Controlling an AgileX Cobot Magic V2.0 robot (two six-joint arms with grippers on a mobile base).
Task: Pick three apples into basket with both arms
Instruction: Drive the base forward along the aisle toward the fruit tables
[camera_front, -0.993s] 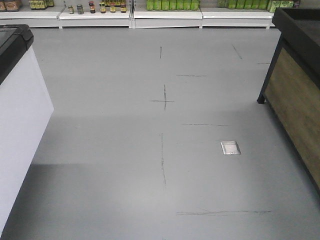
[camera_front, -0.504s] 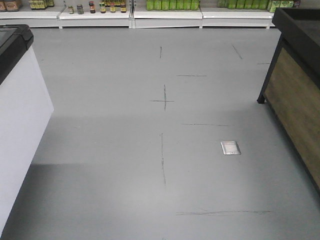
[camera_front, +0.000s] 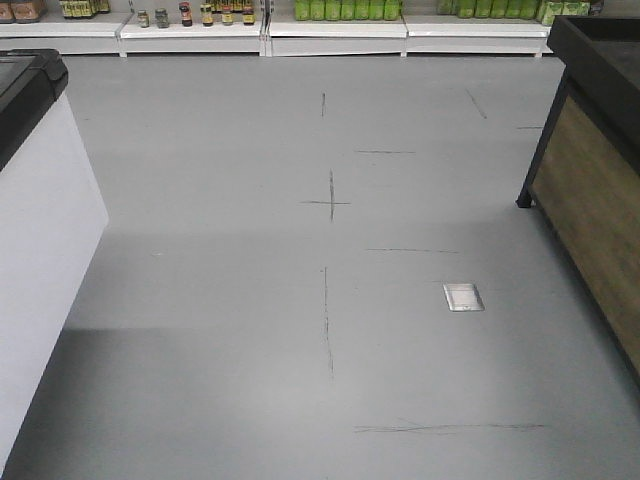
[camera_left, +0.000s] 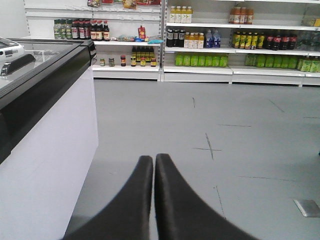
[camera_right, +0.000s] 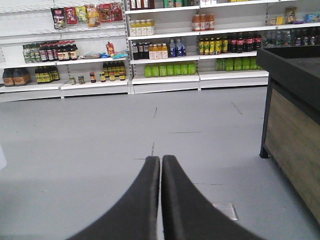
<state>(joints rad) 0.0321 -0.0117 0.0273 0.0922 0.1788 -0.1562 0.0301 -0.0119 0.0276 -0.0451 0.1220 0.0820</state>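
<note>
No apples and no basket show in any view. My left gripper (camera_left: 154, 159) is shut and empty, its two black fingers pressed together, pointing over the grey shop floor beside a white chest freezer (camera_left: 45, 150). My right gripper (camera_right: 160, 160) is shut and empty too, pointing over the floor toward the shelves. Neither gripper nor arm shows in the front view.
A white freezer with a black rim (camera_front: 40, 230) stands at the left. A black-framed wooden stand (camera_front: 590, 190) stands at the right, also in the right wrist view (camera_right: 295, 125). Shelves of bottles (camera_front: 330, 20) line the far wall. A metal floor plate (camera_front: 463, 297) lies right of centre.
The front view has shifted very slightly, floor marks drifting a little right and down. Nothing else differs.
</note>
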